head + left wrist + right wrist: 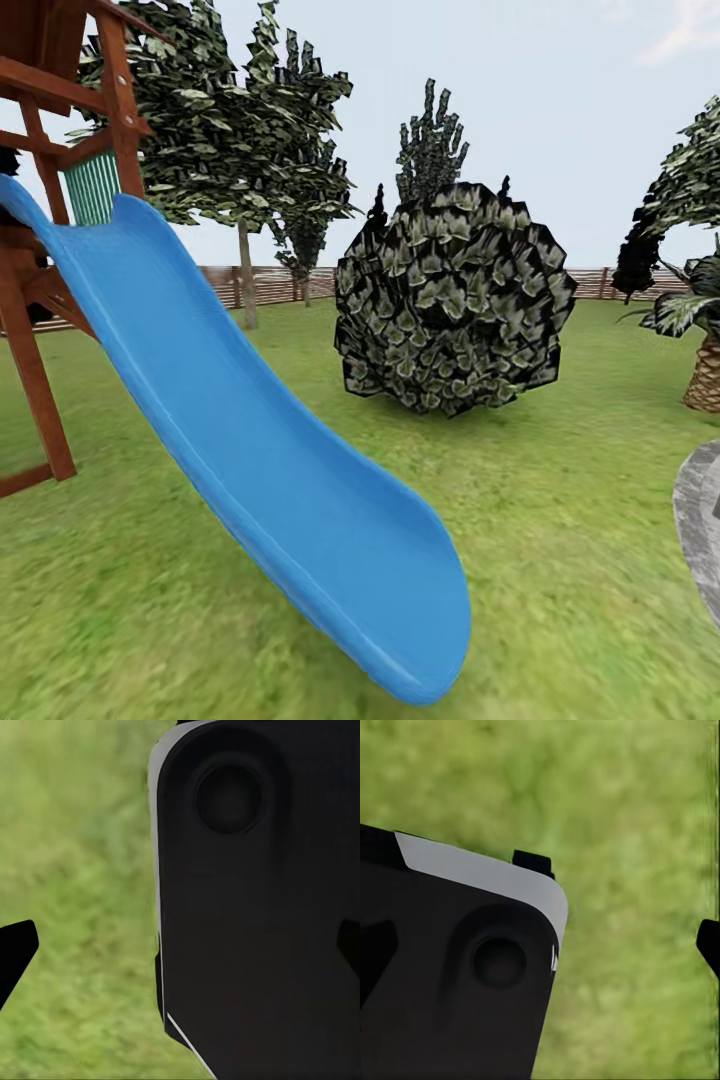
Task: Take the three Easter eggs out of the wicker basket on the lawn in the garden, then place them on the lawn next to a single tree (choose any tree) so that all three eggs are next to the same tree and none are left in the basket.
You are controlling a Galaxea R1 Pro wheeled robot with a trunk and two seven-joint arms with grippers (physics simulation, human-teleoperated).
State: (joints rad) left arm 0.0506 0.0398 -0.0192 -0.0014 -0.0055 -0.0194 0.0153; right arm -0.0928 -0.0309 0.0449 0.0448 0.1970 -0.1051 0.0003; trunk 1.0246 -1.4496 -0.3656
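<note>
where the lawn [560, 560] lies open, blue slide [250, 440] edge left

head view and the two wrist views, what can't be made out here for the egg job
- Left hand: left wrist view, fingertips sit wide apart at the frame sides; a black robot body panel covers most of the gap, and the grass is blurred.
- Right hand: right wrist view, same panel blocks one side.
- Play frame: head view, cut off by the edge.
- Tree trunk: head view, slide hides part of the lawn around it.
</note>
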